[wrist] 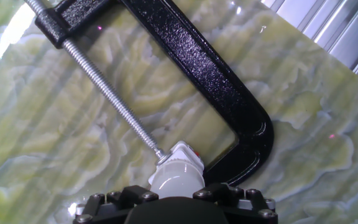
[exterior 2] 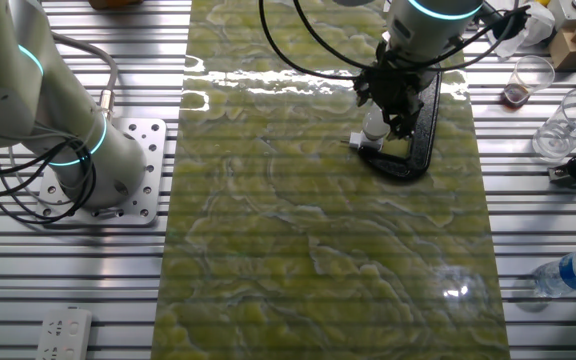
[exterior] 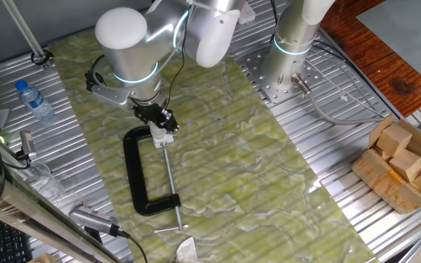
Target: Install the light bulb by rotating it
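The light bulb (wrist: 176,178) is small, white and rounded, and sits in a white socket fitting (wrist: 183,155) held at the end of a black C-clamp's (wrist: 219,71) screw (wrist: 104,78). My gripper (wrist: 176,191) is shut on the bulb, with a black finger pressed against each side. In one fixed view the gripper (exterior: 161,119) hangs over the clamp's (exterior: 131,172) upper end and hides the bulb. From the other side, the bulb (exterior 2: 374,127) shows just below the gripper (exterior 2: 386,112), above the socket fitting (exterior 2: 367,144).
The clamp lies on a green marbled mat (exterior: 232,161). A second arm's base (exterior: 291,51) stands at the mat's far edge. A clear bottle (exterior: 33,100) lies to the left, a box of wooden blocks (exterior: 404,164) to the right, and plastic cups (exterior 2: 531,78) sit nearby.
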You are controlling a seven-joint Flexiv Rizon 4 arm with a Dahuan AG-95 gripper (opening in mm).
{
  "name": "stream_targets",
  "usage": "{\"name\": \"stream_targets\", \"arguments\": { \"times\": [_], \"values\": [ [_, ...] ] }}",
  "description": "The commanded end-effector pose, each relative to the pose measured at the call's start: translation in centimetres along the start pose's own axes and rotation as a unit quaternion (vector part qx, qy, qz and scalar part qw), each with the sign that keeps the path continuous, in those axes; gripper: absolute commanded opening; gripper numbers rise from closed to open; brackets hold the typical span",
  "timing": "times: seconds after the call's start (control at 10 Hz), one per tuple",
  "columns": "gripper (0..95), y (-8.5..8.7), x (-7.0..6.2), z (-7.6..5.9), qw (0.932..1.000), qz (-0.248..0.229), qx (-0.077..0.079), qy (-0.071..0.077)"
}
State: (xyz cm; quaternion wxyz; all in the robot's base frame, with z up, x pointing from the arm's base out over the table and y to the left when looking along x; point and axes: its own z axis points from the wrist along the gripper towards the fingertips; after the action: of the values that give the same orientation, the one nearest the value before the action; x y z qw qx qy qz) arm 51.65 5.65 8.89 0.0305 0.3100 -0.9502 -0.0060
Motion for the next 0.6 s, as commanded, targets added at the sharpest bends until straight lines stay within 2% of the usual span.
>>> {"name": "stream_targets", "arguments": {
  "times": [0.1,0.3,0.6],
  "values": [
    [76.0,0.02,-0.04,0.25,1.0,-0.003,0.0,-0.001],
    [76.0,0.05,-0.04,0.59,0.9998,-0.019,0.003,-0.005],
    [76.0,0.08,-0.07,0.95,0.9998,-0.018,0.003,-0.007]
  ]
}}
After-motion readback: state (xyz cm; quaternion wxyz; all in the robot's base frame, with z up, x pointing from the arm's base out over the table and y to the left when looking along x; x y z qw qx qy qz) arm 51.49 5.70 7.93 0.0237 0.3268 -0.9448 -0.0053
